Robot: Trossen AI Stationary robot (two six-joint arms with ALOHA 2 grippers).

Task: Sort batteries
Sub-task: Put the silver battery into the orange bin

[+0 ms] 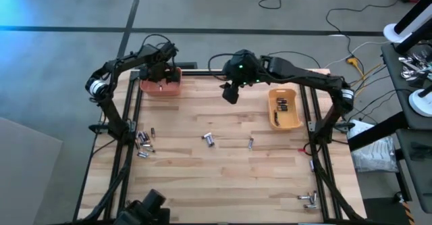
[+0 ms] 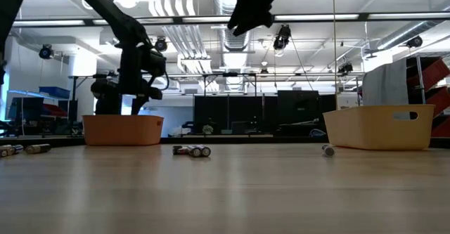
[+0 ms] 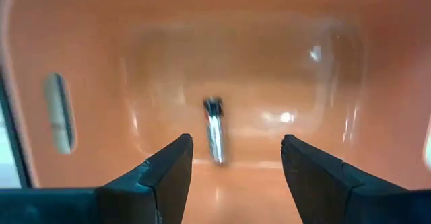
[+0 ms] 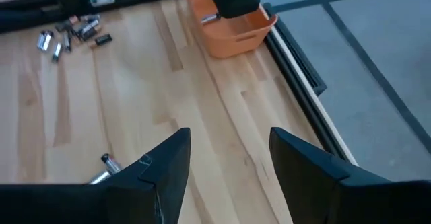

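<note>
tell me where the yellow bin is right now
The yellow bin sits on the table's right side in the high view, near the right arm's frame, with dark batteries inside; the orange bin is far left.

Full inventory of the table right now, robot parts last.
orange bin: one, orange, far left of table; a silvery battery lies inside.
yellow bin: one, yellow, right side; a few dark batteries inside.
left cluster: several, silvery and dark, at the left edge.
centre batteries: a small group, silvery, mid-table.
single battery: one, silvery, right of centre.
near-right batteries: count unclear, silvery, near right corner.
table: one, light wood.
left gripper: open, over the orange bin.
right gripper: open, raised above the table's far middle.
</note>
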